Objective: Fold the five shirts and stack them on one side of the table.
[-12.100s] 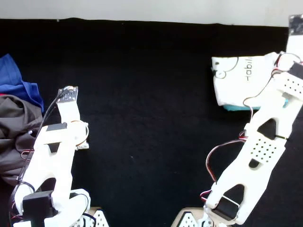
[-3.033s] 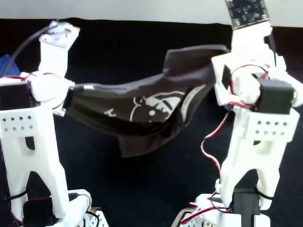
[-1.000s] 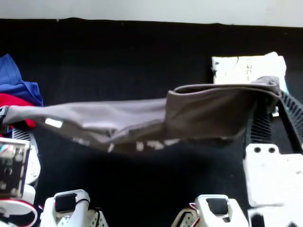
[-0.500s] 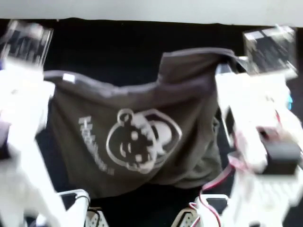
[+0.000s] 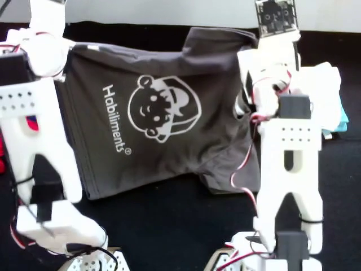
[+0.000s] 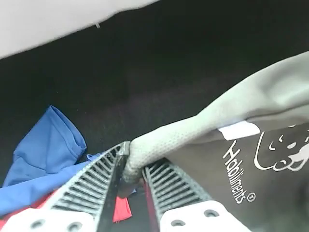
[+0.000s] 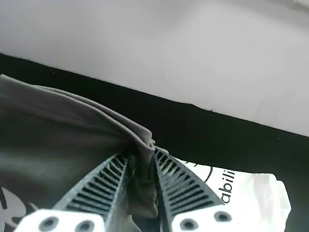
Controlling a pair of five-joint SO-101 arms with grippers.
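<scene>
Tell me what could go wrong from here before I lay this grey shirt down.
1. Slip: the left gripper and right gripper each pinch only a narrow bunch of fabric at the top edge of the grey shirt. A tug could pull it free.
2. Creases: its lower corner by the right arm hangs bunched, so it may land folded under.
3. The folded white shirt lies close beside the right arm, so lowering there could disturb it.

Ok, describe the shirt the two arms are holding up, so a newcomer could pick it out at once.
Over the middle of the black table, the left gripper and right gripper hold the dark grey shirt spread between them. Its white cartoon face print sets it apart from the blue shirt and the folded white shirt at the table's sides.
</scene>
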